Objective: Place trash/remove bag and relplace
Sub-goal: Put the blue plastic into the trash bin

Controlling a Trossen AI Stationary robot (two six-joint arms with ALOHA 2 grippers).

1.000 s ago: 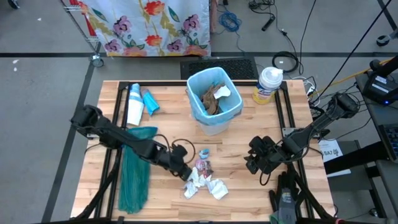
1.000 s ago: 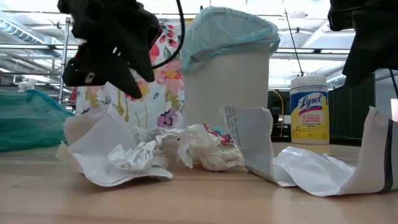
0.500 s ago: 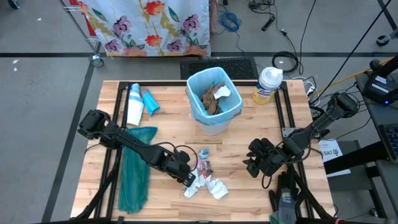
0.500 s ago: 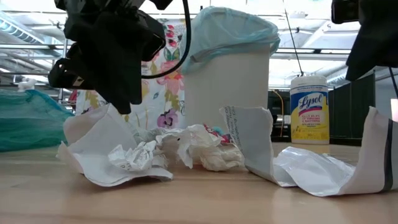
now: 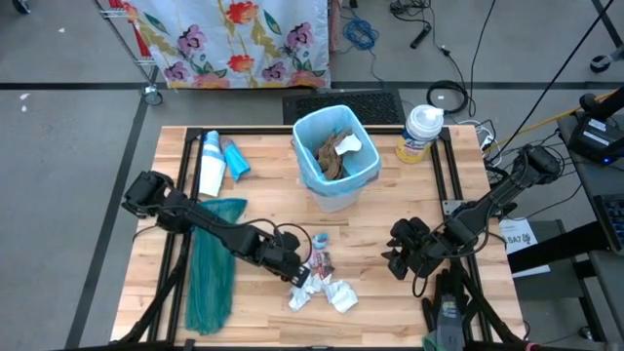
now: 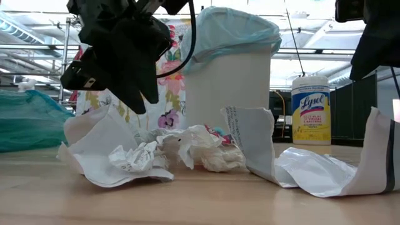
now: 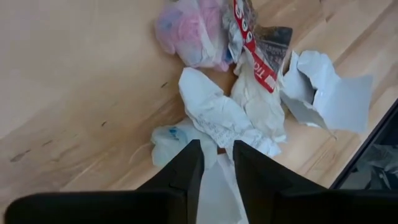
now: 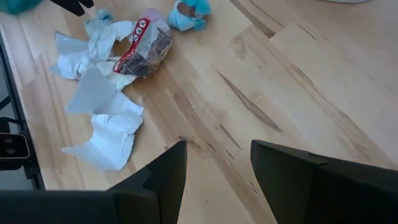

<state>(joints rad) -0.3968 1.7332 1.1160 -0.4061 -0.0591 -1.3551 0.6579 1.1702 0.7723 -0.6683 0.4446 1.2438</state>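
The trash (image 5: 322, 283) lies loose on the wood near the table's front edge: white paper scraps (image 7: 217, 118), a red-printed wrapper (image 8: 146, 46) and a pink-and-blue wad (image 7: 189, 28). My left gripper (image 5: 300, 276) slants down over the pile's left side, slightly open, with a white scrap (image 7: 216, 186) showing in the narrow gap. My right gripper (image 5: 400, 255) hangs open over bare wood to the right of the pile. The white bin (image 6: 228, 81), lined with the pale blue bag (image 5: 304, 161), stands at the far middle and holds brown and white paper. My left gripper (image 7: 216, 165) has one finger on either side of a white paper scrap at the near left of the pile, coming from the table's left and slanting down. Whether the fingers touch the paper I cannot tell. The scrap lies on the table.
A teal-green bag (image 5: 210, 268) lies along the left side under my left arm. A white tube (image 5: 210, 164) and a blue one (image 5: 237, 159) lie at the far left. A wipes canister (image 5: 419, 132) stands at the far right. Black frame rails (image 5: 448, 175) edge the table.
My left gripper has gone toward the near edge and a little right, sinking onto the left side of the trash pile. The scraps lie as before.
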